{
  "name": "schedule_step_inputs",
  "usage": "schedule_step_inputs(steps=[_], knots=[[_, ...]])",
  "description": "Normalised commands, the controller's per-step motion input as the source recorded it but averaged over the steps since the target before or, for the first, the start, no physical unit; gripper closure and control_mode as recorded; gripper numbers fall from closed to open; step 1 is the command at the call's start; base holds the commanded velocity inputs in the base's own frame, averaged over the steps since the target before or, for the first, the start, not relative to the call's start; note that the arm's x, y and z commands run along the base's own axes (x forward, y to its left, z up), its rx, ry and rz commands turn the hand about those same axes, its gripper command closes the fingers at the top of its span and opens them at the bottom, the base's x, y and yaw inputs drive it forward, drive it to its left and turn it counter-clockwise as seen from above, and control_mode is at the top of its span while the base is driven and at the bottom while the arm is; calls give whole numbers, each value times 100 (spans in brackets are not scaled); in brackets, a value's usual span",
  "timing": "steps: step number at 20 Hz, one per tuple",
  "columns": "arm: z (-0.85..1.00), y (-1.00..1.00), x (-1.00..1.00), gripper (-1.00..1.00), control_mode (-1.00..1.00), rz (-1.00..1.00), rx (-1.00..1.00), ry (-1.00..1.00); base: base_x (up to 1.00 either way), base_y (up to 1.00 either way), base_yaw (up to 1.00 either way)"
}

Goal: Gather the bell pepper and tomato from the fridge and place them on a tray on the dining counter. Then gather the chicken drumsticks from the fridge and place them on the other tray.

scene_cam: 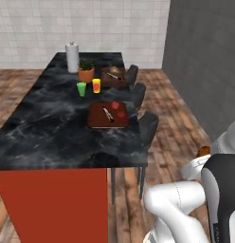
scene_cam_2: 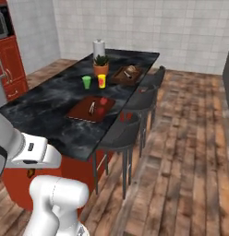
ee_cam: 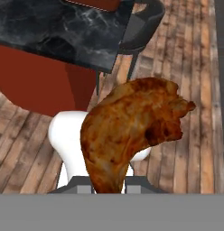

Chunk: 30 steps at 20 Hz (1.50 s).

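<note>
Dining counter (scene_cam: pixel 53 128) ahead | fingers pinching drumstick (ee_cam: pixel 132 131) by narrow end | dark tray (scene_cam_2: pixel 129 73) beyond reddish tray (scene_cam_2: pixel 91 109) | risk: drumstick may swing loose in transit

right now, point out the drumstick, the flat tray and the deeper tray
drumstick (ee_cam: pixel 132 131), hand view, on the browned meaty middle
flat tray (scene_cam: pixel 98 120), left base view, on its bare left part
deeper tray (scene_cam_2: pixel 121 76), right base view, on its near rim
</note>
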Motion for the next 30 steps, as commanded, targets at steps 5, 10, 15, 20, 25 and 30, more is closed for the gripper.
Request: schedule_step_inputs(steps=[5,10,15,20,25,30], knots=[[0,0,0,100,100,0,0,0,36,-100,8],[0,0,0,100,100,0,0,0,53,-100,12],[0,0,0,100,100,0,0,0,64,-100,17],[0,0,0,100,100,0,0,0,70,-89,23],[0,0,0,100,100,0,0,0,79,-73,29],[0,0,0,100,100,0,0,0,83,-53,38]])
